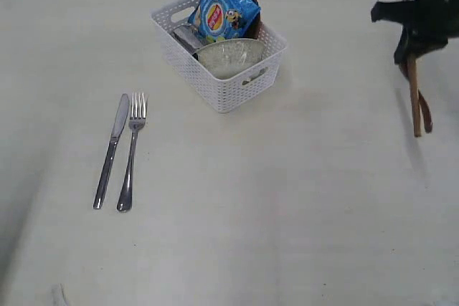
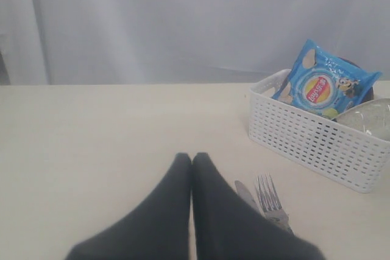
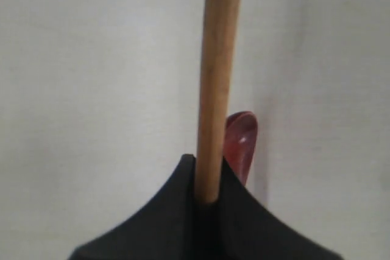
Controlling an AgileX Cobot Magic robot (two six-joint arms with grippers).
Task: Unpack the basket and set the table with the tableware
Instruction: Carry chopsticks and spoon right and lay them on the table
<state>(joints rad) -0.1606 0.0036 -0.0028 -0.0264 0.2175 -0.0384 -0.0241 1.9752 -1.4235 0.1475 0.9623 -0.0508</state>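
You are pinching the chopsticks (image 1: 414,105) and the spoon (image 3: 241,141) together in the right jaws. They are held roughly level, reaching toward the front of the desk, well right of the basket (image 1: 237,87). The left jaws are sitting pressed together, empty, near the knife (image 1: 111,152) and fork (image 1: 131,152). The basket is holding the bowl (image 1: 229,55) and a chip bag (image 1: 224,8).

The basket (image 1: 228,84) is white with a perforated grid; the chip bag (image 1: 224,6) is blue with a red-and-yellow logo. The knife (image 1: 111,152) and fork (image 1: 131,152) are silver, the table (image 1: 287,198) pale cream, the chopsticks (image 3: 216,77) tan, the spoon (image 3: 242,141) apparently reddish-brown.
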